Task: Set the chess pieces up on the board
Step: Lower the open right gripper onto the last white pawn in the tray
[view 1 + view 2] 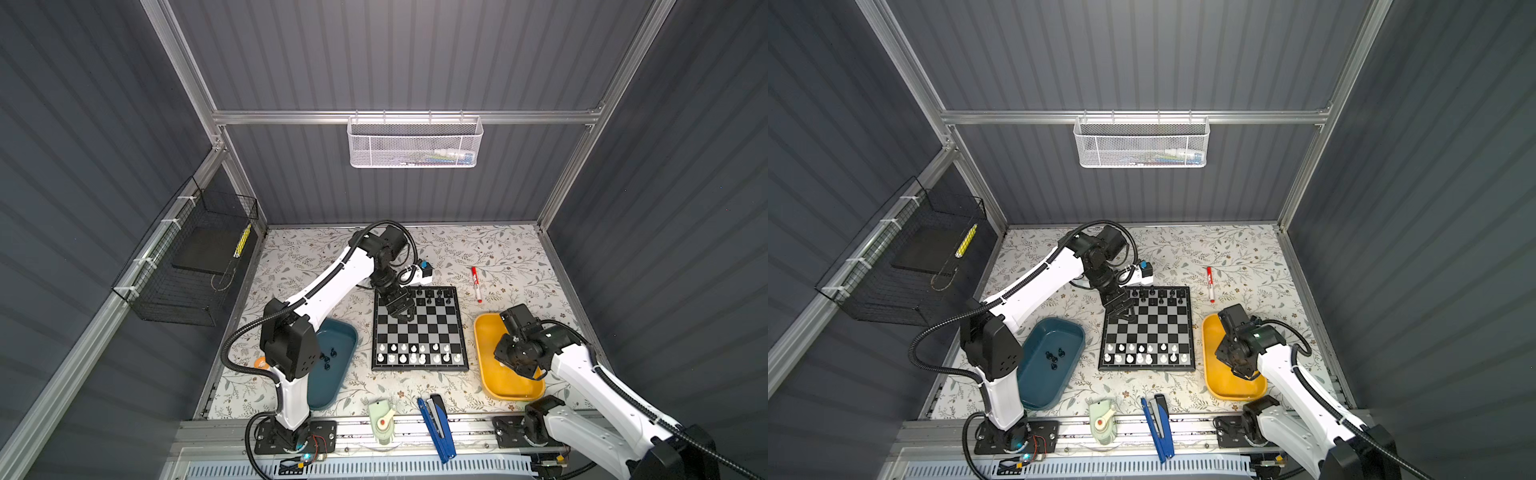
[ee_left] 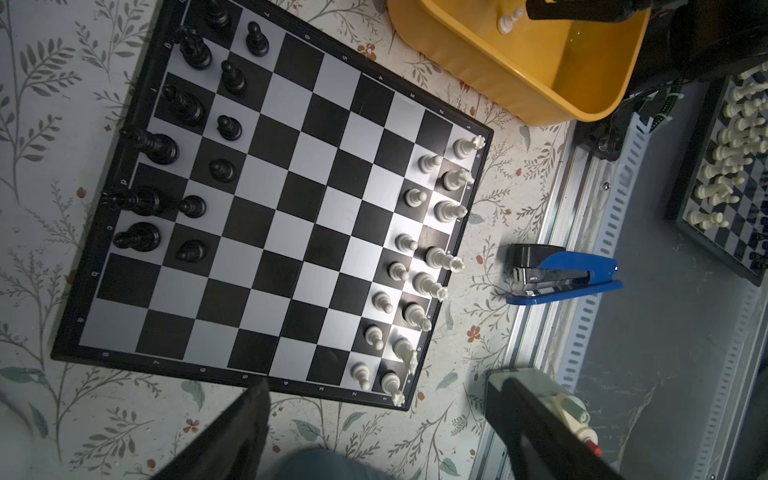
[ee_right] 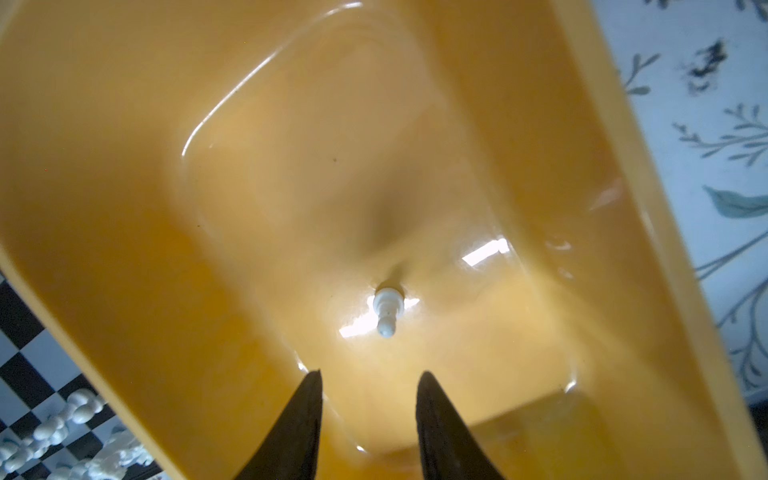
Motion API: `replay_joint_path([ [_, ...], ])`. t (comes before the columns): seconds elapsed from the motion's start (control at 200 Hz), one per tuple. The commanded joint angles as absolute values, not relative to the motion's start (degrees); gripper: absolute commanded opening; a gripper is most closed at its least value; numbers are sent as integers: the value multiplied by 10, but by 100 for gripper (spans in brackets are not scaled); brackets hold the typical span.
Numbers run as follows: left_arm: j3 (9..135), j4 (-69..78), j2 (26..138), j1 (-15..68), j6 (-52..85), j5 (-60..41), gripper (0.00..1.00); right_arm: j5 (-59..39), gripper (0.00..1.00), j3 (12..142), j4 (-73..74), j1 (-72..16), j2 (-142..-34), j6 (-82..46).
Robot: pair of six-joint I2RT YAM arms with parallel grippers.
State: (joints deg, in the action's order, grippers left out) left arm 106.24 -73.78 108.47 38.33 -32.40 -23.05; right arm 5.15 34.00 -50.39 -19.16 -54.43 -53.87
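Observation:
The board (image 1: 419,368) (image 1: 1146,369) (image 2: 291,208) lies mid-table. White chess pieces (image 2: 419,266) fill its two near rows, and black ones (image 2: 183,158) stand along the far rows. My left gripper (image 1: 405,313) (image 1: 1125,313) (image 2: 382,415) hangs open and empty over the board's far-left corner. My right gripper (image 1: 513,365) (image 3: 370,372) is open inside the yellow tray (image 1: 484,332) (image 3: 249,208). One white pawn (image 3: 388,309) (image 2: 508,20) stands just ahead of its fingertips, untouched. A few black pieces (image 1: 328,359) (image 1: 1054,357) lie in the teal tray (image 1: 349,332).
A red marker (image 1: 476,284) lies right of the board's far end. A blue stapler (image 1: 436,428) and a pale green device (image 1: 382,419) sit at the front edge. A white-and-blue part of my left wrist shows behind the board. A second chessboard (image 2: 731,166) shows beyond the front rail.

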Motion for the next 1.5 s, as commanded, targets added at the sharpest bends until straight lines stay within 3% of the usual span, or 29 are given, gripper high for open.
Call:
replay_joint_path([
  [0.0,1079,-753,1078,388,-327,-229,89,46,40,327,-493,-182,-540,-541],
  [0.655,1085,-758,1089,396,-329,-214,98,14,34,293,-450,-154,-557,-519],
  [1.496,1080,-753,1088,398,-326,-208,97,4,28,280,-435,-139,-570,-505],
])
